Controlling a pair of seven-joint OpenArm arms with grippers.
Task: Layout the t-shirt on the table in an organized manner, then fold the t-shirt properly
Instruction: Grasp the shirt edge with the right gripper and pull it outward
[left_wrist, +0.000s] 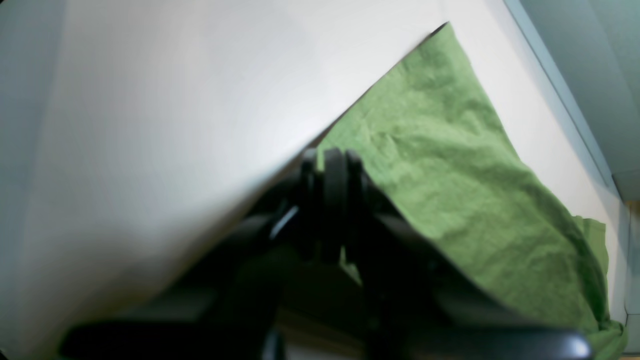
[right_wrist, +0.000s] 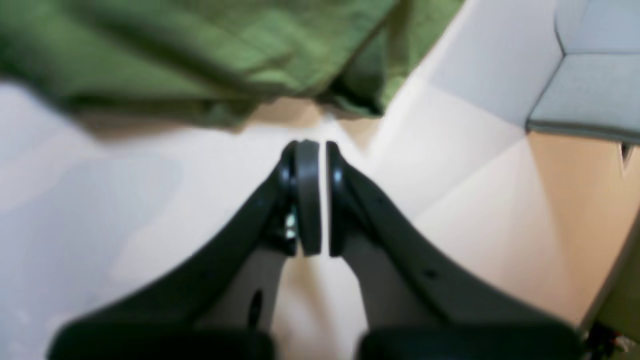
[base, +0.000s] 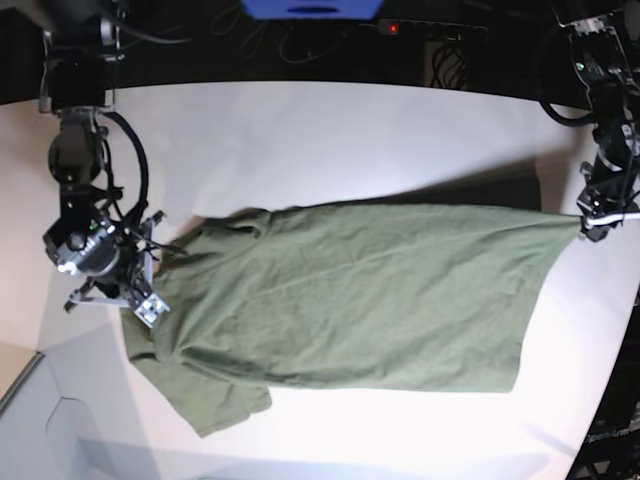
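Two grippers differ: the left gripper (left_wrist: 332, 165) pinches the soft, light t-shirt (base: 350, 300) by its hem corner, while the right gripper (right_wrist: 314, 200) is pressed together on nothing, so the limp shoulder edge looks the best hold.

The right claw (right_wrist: 317, 197) blurs the t-shirt (right_wrist: 210, 55), cut off by the frame's top.
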